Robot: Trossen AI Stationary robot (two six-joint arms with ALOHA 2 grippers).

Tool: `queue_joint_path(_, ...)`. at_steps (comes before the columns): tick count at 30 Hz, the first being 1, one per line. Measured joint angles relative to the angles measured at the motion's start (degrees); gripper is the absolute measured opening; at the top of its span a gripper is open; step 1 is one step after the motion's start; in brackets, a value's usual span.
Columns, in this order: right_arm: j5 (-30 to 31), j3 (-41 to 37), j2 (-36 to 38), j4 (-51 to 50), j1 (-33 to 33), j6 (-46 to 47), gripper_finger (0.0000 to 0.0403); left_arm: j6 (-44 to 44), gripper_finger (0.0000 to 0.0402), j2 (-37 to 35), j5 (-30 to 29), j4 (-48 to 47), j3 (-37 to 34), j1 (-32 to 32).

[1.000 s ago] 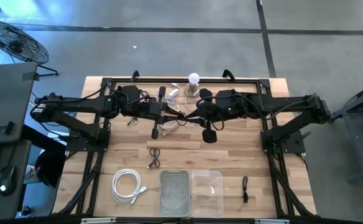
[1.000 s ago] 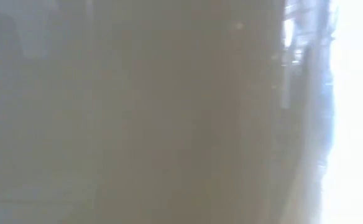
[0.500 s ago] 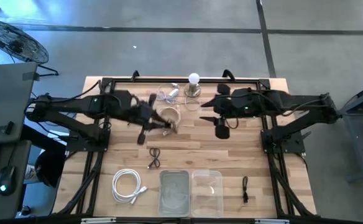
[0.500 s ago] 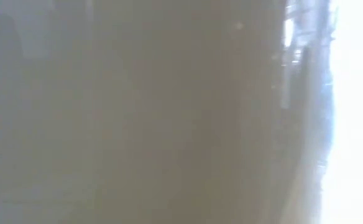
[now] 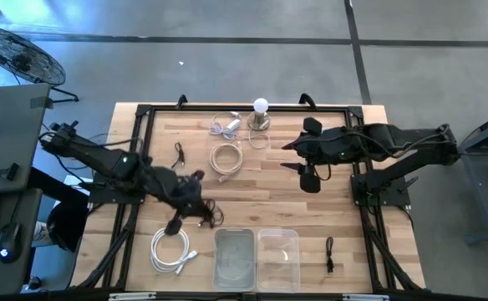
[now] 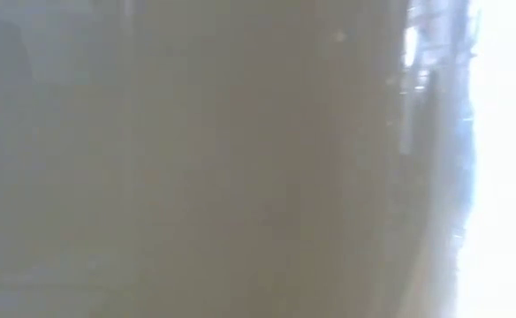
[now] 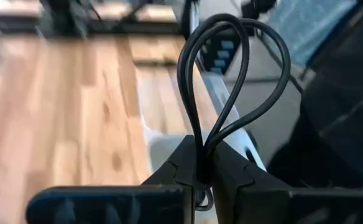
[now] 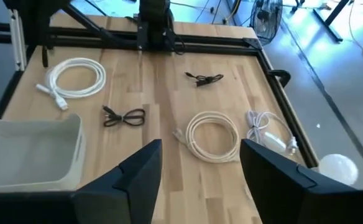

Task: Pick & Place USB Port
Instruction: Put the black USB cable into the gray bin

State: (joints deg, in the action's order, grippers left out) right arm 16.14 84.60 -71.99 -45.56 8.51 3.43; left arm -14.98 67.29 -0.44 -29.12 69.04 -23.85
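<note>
Left wrist view shows my left gripper (image 7: 201, 177) pinched tight on a thin black cable (image 7: 231, 81). The cable is smooth and dark, and it stands up from between my fingers (image 7: 175, 171) in two long loops. I can read no words or labels on it, and I cannot see its plug ends.

From above, my left gripper (image 5: 195, 209) hangs over the front half of the wooden table (image 5: 353, 242), just beside the two clear bins (image 5: 256, 255) that sit at the front edge. A small black cable bundle (image 5: 208, 211) shows right by it; I cannot tell from there if that is the held one or one lying on the wood. A coiled white cable (image 5: 171, 249) lies near, to the front left.

My right gripper (image 5: 298, 157) is well apart, over the back right of the table, with its fingers (image 8: 141, 171) spread wide and nothing between them. Its own camera sees a cream cable coil (image 8: 212, 134), a small black cable (image 8: 124, 116) and a white bulb (image 8: 337, 167). The low view is all blur.
</note>
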Motion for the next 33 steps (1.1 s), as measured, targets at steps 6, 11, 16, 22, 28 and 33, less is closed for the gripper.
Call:
queue_joint_path(6,0.0,0.0,0.0,0.9,0.3,2.8,0.0209,-0.7,0.0018,4.5,2.6,1.4,0.0,-3.7)
queue_joint_path(11,0.0,0.0,0.0,1.4,0.3,8.1,0.0209,0.0,0.0018,9.4,7.1,3.5,0.0,-4.1)
queue_joint_path(16,-1.9,0.0,0.0,1.8,0.6,12.3,0.0208,1.7,0.0018,15.1,12.2,9.4,0.0,-4.0)
queue_joint_path(22,-3.6,0.0,0.0,5.6,3.9,11.1,0.0208,1.2,0.0018,20.1,14.4,12.9,0.0,-5.1)
queue_joint_path(28,-2.2,0.0,0.0,6.1,6.3,10.7,0.0208,2.5,0.0018,22.1,14.5,18.1,0.0,-4.3)
queue_joint_path(33,-2.5,0.0,0.0,6.0,6.6,11.0,0.0208,3.1,0.0052,22.7,15.4,19.7,0.1,-2.3)
